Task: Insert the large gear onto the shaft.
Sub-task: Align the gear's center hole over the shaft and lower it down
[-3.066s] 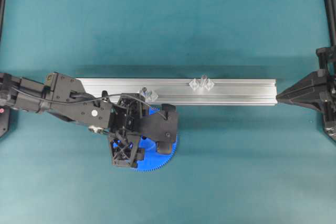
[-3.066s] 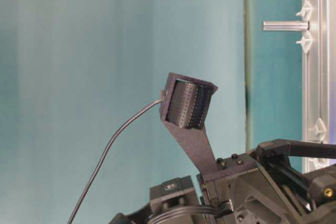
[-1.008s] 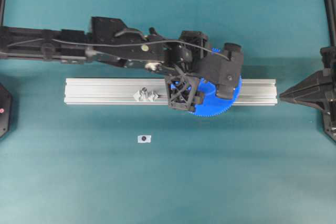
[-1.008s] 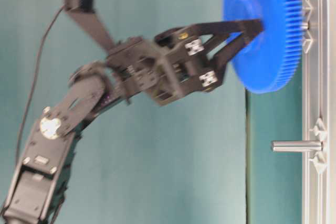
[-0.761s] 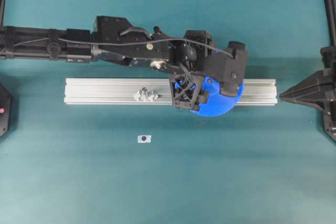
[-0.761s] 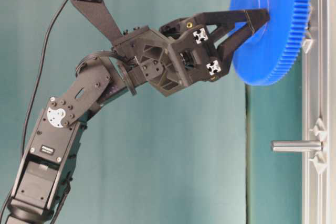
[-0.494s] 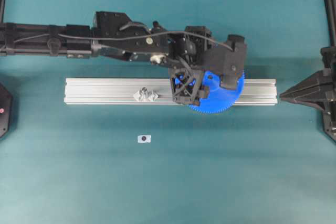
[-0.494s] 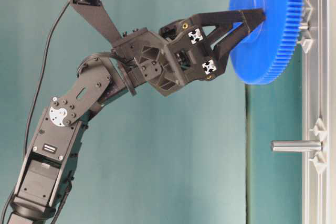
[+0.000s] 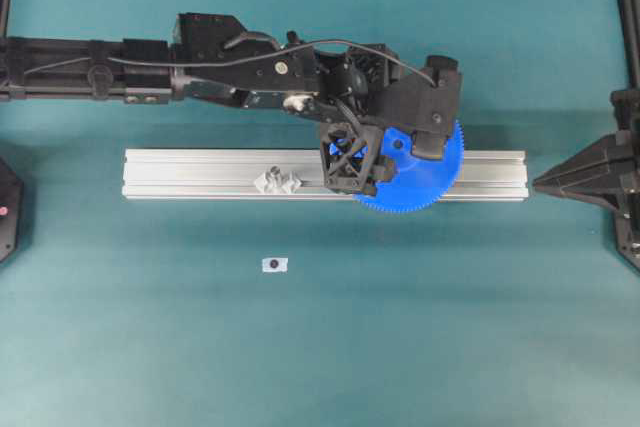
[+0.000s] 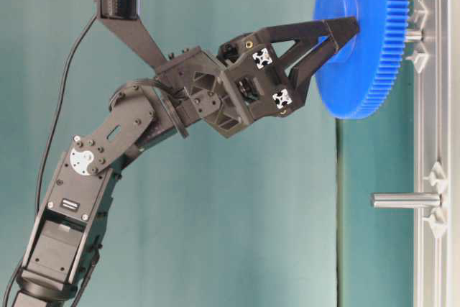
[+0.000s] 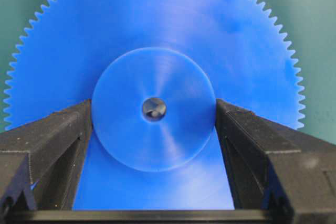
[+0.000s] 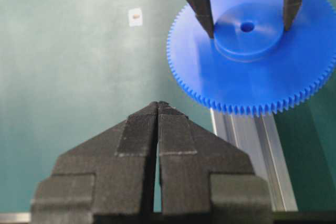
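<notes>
shaft [image 10: 412,34] mostly hidden behind large gear [image 10: 363,37]

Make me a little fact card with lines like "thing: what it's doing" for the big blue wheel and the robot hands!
large gear: held above the aluminium rail, lined up over the shaft
gear's centre hole: metal shows through it
left gripper: shut on the gear's raised hub, one finger each side
right gripper: shut, holding nothing, parked away from the gear
second pin on the rail: bare
</notes>
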Motion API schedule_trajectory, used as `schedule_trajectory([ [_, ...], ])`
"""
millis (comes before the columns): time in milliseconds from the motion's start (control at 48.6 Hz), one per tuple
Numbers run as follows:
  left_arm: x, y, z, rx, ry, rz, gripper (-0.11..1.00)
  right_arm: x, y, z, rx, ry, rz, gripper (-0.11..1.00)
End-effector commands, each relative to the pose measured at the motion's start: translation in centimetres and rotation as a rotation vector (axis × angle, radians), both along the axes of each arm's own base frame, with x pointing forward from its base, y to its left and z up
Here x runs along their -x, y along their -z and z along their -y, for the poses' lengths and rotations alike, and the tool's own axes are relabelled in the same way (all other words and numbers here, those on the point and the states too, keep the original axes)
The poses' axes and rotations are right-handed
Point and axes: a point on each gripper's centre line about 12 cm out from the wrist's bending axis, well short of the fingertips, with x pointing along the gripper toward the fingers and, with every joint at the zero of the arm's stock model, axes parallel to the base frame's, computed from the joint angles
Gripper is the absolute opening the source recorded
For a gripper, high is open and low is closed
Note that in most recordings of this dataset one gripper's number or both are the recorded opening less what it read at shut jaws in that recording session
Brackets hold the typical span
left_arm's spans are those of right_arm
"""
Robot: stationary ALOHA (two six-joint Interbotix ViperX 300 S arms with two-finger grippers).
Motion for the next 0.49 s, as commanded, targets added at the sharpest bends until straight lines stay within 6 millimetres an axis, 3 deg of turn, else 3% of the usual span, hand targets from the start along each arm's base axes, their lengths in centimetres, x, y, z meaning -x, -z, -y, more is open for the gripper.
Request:
schedule_trajectory([
  [0,0.5,-1.2,-0.8,-0.003,-0.018,0.01,0.78,-0.2,-0.4,0.0,-0.008,0.003,0.01,0.01],
  [226,0.5,-1.0,1.5,-0.001,0.026,-0.002,0.78,-0.2,-0.5,0.0,-0.008,0.003,0.012,0.01],
  [473,1.0,-0.7,2.1,0.01,0.024,-0.014,0.78,-0.2,-0.5,0.0,-0.01,0.004,0.012,0.01],
])
